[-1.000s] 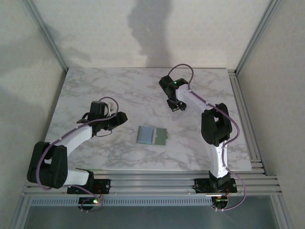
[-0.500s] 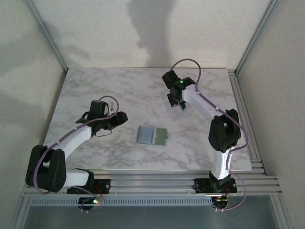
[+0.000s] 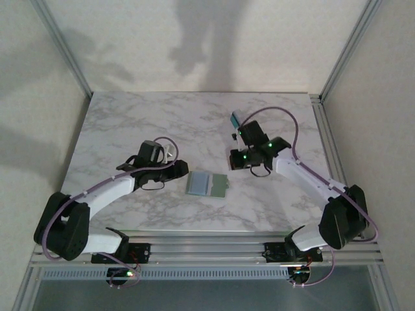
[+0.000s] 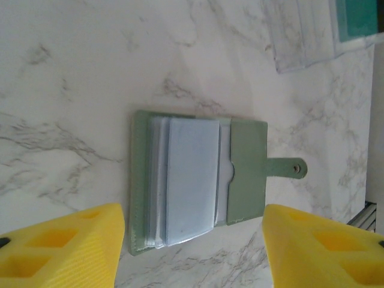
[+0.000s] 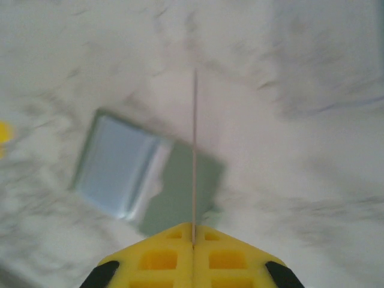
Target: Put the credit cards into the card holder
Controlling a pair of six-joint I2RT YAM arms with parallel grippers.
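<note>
far side: white marble table (image 3: pixel 130 123) bare, open to pass.
centre: open sage-green folding card holder (image 3: pixel 207 184) lies flat.
its left: left tool (image 3: pixel 183 170), spread, just beside.
its far-right: right tool (image 5: pixel 193 240) near, pinching thin edge-on card (image 5: pixel 194 150).

One card holder (image 3: pixel 207 184), one teal card (image 3: pixel 235 120), two robot arms (image 3: pixel 110 189) (image 3: pixel 305 178).

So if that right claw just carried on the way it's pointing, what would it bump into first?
Probably the open card holder: the card pinched edge-on in the right gripper aims at its green half, though the gap between them is hard to judge.
</note>
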